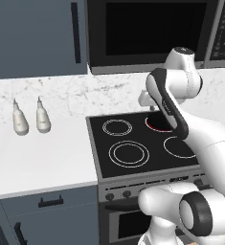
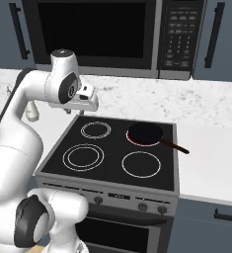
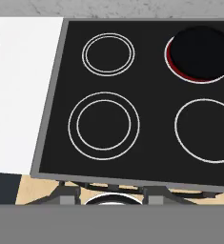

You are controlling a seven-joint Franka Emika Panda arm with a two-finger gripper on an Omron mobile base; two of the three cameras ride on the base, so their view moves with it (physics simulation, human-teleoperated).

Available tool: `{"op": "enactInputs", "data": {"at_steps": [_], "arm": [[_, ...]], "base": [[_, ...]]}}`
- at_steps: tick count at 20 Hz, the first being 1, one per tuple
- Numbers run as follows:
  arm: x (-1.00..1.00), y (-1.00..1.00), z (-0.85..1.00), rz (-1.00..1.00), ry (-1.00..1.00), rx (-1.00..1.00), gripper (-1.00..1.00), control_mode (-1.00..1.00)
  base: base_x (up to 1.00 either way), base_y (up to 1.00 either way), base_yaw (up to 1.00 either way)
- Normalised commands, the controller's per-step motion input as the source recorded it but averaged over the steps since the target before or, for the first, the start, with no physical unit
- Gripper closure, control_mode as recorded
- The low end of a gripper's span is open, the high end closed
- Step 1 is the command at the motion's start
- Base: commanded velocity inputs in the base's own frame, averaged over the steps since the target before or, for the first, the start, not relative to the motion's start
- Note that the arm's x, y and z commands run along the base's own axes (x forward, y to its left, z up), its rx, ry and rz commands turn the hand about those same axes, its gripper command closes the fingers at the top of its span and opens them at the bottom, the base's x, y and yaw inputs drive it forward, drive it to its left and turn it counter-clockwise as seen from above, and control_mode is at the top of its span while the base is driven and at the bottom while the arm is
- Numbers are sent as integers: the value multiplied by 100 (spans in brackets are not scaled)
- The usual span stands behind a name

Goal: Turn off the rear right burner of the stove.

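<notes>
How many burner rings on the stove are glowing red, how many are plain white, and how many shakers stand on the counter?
Red-glowing rings: 1, the rear right burner, under a black pan
White rings: 3, rear left, front left, front right
Shakers: 2
Total: 6
</notes>
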Motion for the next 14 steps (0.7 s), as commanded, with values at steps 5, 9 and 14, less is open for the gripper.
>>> {"op": "enactInputs", "data": {"at_steps": [5,9,14], "arm": [[-11,-6,0,0,-1,0,-100,-100],[-11,-1,0,0,-4,0,-100,-100],[0,-12,-1,0,4,0,-100,-100]], "base": [[0,0,0],[0,0,0],[0,0,0]]}}
